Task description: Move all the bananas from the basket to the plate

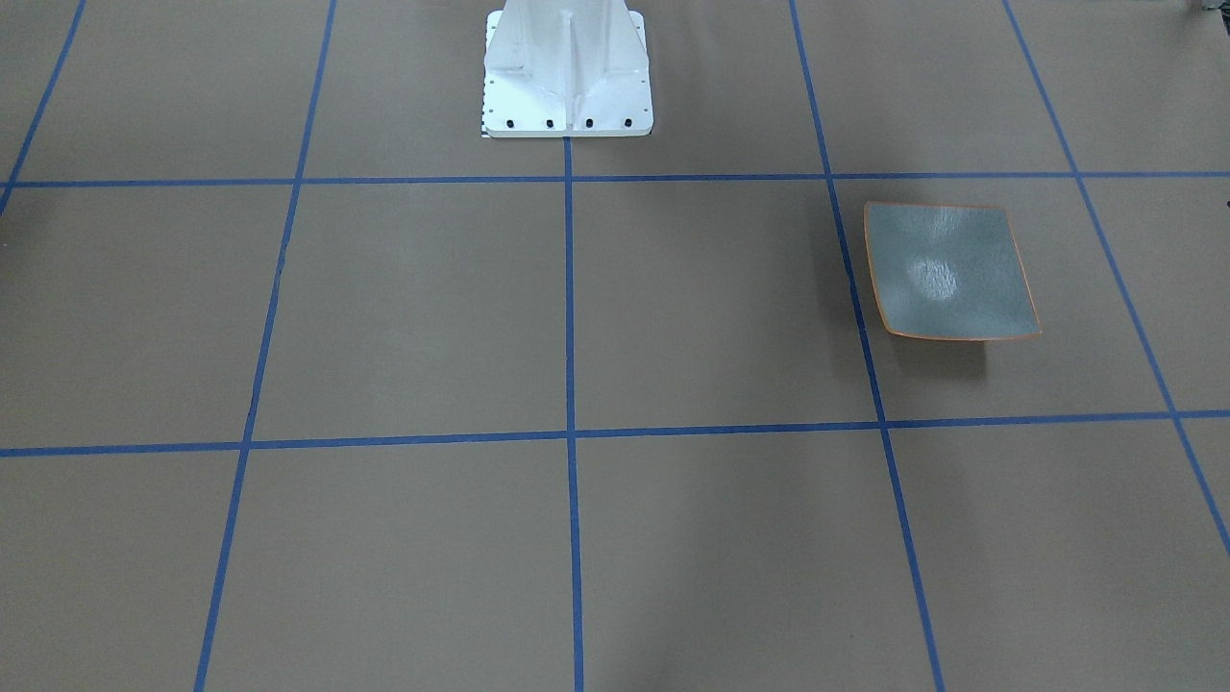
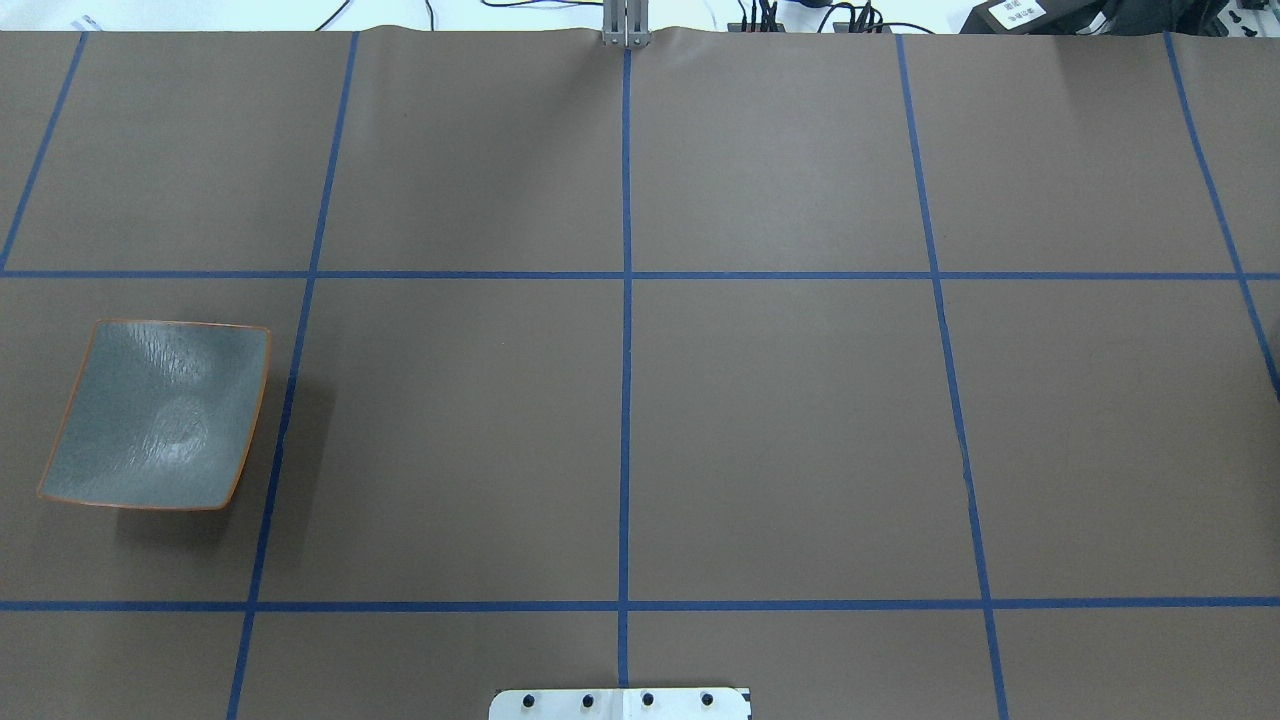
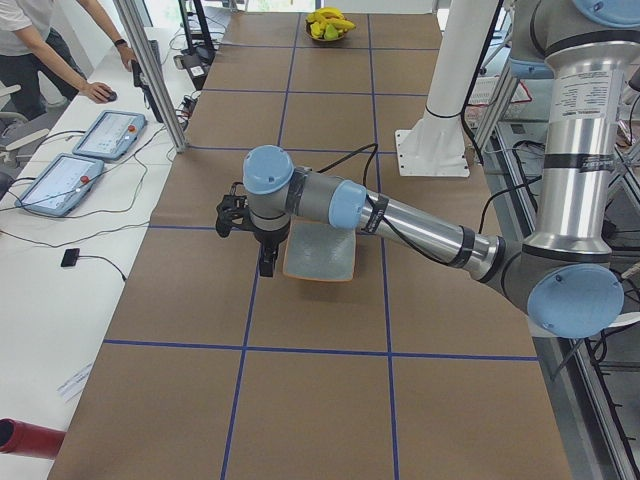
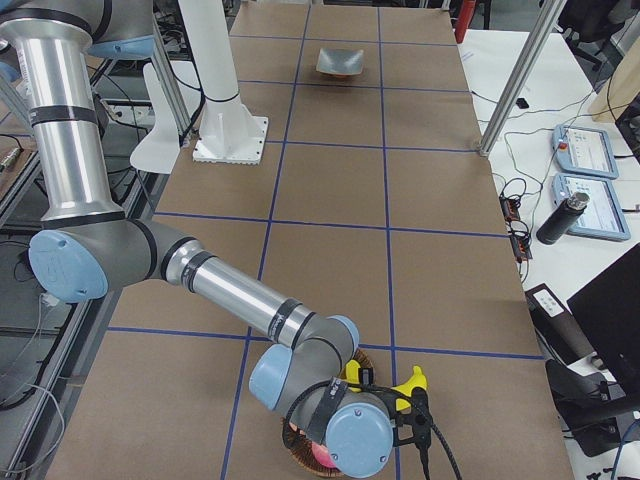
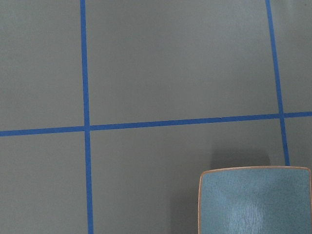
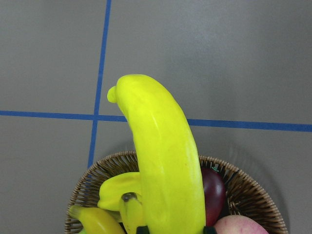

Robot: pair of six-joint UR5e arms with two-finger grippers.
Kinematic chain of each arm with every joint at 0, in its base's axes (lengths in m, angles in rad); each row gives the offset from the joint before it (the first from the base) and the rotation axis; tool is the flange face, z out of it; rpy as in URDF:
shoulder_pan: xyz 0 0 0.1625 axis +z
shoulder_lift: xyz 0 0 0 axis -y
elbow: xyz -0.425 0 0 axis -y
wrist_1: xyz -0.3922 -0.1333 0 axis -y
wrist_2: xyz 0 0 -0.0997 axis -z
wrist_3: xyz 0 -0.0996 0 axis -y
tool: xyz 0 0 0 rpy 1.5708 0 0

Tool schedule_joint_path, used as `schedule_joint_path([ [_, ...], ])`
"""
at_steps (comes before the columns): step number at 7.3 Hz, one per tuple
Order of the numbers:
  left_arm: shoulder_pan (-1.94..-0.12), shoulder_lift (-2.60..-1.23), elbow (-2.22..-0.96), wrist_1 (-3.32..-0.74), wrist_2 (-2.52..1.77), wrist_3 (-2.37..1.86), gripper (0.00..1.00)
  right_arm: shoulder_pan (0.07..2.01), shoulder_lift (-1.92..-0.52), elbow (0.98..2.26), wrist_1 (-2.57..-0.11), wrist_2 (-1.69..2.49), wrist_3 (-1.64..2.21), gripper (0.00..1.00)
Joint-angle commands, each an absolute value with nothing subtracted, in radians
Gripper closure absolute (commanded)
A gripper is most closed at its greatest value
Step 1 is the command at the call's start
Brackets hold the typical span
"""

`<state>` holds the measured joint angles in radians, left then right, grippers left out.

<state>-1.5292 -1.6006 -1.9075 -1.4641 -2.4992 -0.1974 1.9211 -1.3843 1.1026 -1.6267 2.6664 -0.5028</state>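
The grey-green plate (image 1: 947, 271) with an orange rim lies bare on the table; it also shows in the overhead view (image 2: 155, 415) and the left wrist view (image 5: 256, 202). My left gripper (image 3: 266, 262) hangs just beside the plate (image 3: 320, 252); it is open. My right gripper (image 6: 173, 229) is shut on a yellow banana (image 6: 163, 161), held above the wicker basket (image 6: 243, 187). More bananas (image 6: 114, 192) lie in the basket. The held banana also shows in the exterior right view (image 4: 408, 383).
The basket also holds a dark red fruit (image 6: 214, 190) and a pinkish one (image 6: 239, 226). The white robot pedestal (image 1: 567, 77) stands mid-table at the robot's edge. Control tablets (image 3: 60, 180) and an operator (image 3: 40, 50) are beside the table.
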Motion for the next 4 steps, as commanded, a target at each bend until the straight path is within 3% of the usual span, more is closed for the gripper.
schedule_joint_path([
  [1, -1.496, -1.676, -1.908, -1.466, -2.583, -0.363, 0.0, 1.805, -1.385, 1.242, -1.643, 2.785, -0.276, 1.0],
  [4, -1.358, -1.859, -1.896, -1.466, -2.588, -0.646, 0.01, 1.576, -1.376, 1.463, -1.533, 2.833, 0.097, 1.0],
])
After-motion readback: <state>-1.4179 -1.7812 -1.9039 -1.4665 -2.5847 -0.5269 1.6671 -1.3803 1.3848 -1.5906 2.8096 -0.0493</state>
